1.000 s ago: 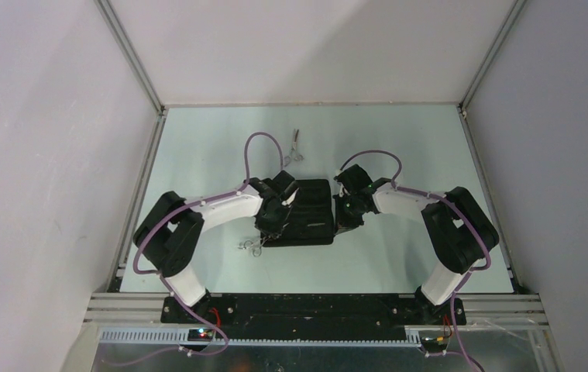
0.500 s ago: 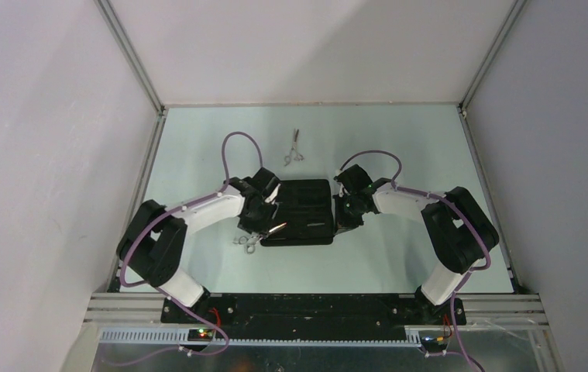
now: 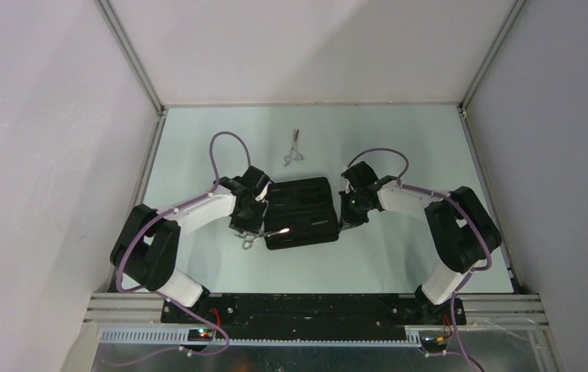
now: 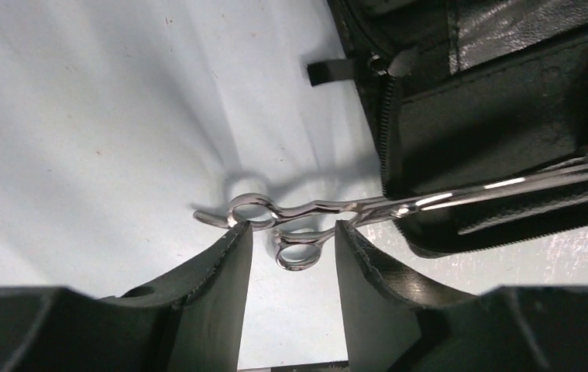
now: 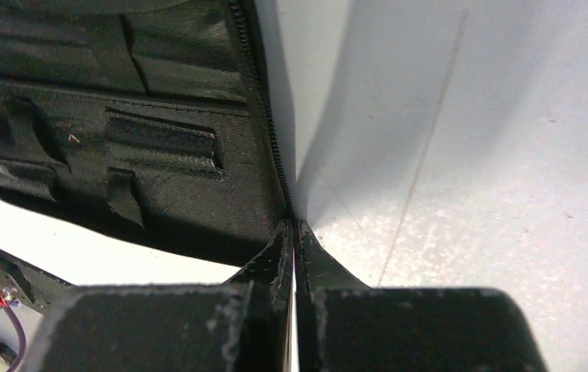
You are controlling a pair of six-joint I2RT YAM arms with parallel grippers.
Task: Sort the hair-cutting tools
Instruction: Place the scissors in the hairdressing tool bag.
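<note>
Over the table, only the top view shows the far scissors (image 3: 294,149) lying beyond the black case (image 3: 306,203). At the left wrist, the left gripper (image 4: 294,246) stands half open astride one ring of the near scissors (image 4: 314,210), whose blades rest on the case. At the right wrist, the right gripper (image 5: 294,232) is closed tight on the case's zipper edge.

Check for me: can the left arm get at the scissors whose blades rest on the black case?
Probably yes. Its open fingers stand on either side of one ring handle of the scissors, with nothing else between them; only the blades lie on the black case.
</note>
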